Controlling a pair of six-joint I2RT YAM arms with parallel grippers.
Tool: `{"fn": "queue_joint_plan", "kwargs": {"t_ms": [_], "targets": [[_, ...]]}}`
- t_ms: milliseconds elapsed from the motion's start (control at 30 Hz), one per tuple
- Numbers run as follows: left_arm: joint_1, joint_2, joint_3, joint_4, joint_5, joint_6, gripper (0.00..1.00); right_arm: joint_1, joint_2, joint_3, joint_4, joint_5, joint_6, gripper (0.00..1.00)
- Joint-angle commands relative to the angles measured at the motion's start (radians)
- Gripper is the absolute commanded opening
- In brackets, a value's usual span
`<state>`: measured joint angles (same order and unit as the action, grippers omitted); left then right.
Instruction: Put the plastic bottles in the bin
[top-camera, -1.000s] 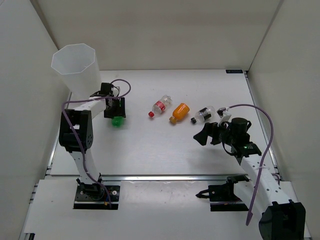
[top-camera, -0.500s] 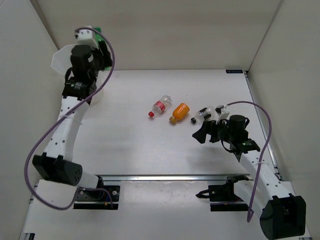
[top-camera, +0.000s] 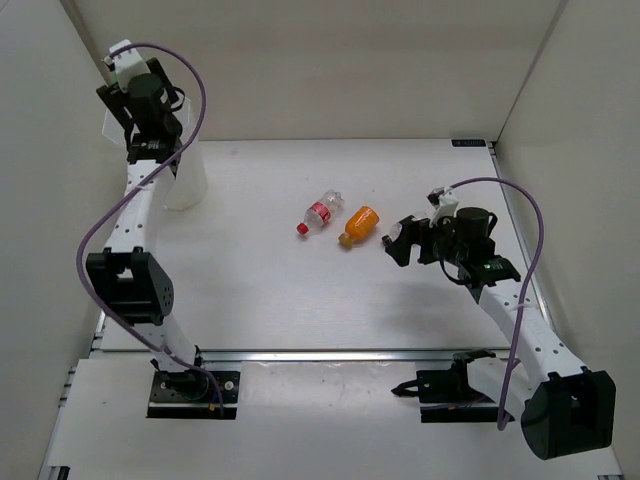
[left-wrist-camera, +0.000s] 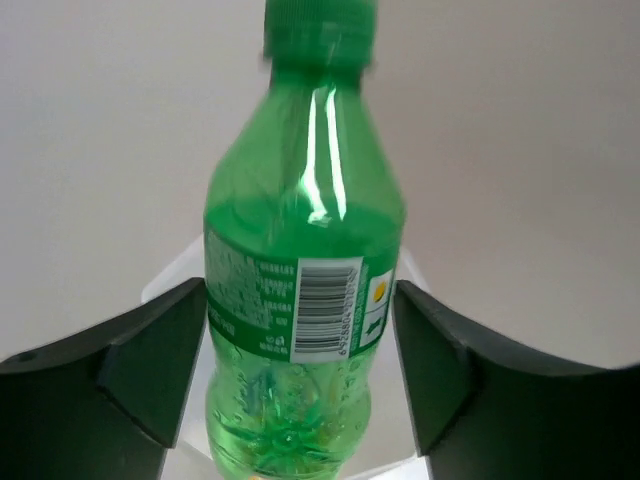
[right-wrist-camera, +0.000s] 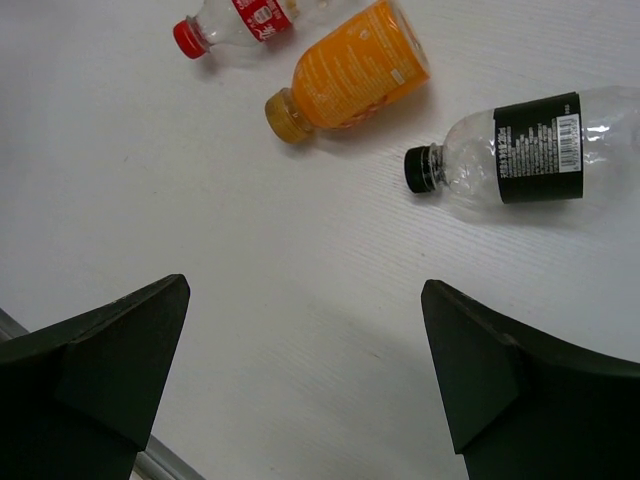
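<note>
Nearest me, the right gripper (right-wrist-camera: 305, 283) has crept forward from where it hung a second ago. From above it now covers the black-labelled bottle (right-wrist-camera: 520, 148), which showed plainly just beyond it half a second back. Its jaws stand wide apart with nothing between them. The wrist view shows that bottle lying on its side on the counter (top-camera: 300, 300), ahead of the right-hand finger and not yet between the two, farther from the bin (top-camera: 186, 180) than any other bottle in sight. Next toward the bin lies the orange bottle (top-camera: 358, 223), and just beside it on the bin's side the red-labelled bottle (top-camera: 322, 212). Both are on their sides and neither has moved in the last second. The big change is at the far left. A second ago the left arm was down on the counter just on the near side of the bin, and half a second ago it had swung up to the rim. Now it reaches higher and sits over the bin's mouth. The left gripper (left-wrist-camera: 298, 300) is opening its jaws around the green bottle (left-wrist-camera: 300, 230), cap pointing away from the wrist. The bin's pale rim shows behind the bottle's lower half.
</note>
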<state>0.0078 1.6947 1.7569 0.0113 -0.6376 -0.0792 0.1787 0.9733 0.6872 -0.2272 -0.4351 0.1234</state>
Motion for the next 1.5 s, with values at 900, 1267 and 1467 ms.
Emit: {"fn": "queue_joint_plan", "kwargs": {"t_ms": [900,1267,1467], "targets": [[-0.554,0.323,0.028,-0.611,0.685,0.03,0.99,-0.07,0.159,0.112,-0.092,0.404,0.348,0.99],[-0.574,0.566,0.171,-0.669,0.639,0.062,0.99,-0.154,0.038,0.021,-0.139,0.371,0.354,0.99],[-0.513,0.545,0.236,-0.686,0.635,-0.011,0.44,-0.174,-0.015,-0.005,-0.144,0.348,0.331,0.99]]}}
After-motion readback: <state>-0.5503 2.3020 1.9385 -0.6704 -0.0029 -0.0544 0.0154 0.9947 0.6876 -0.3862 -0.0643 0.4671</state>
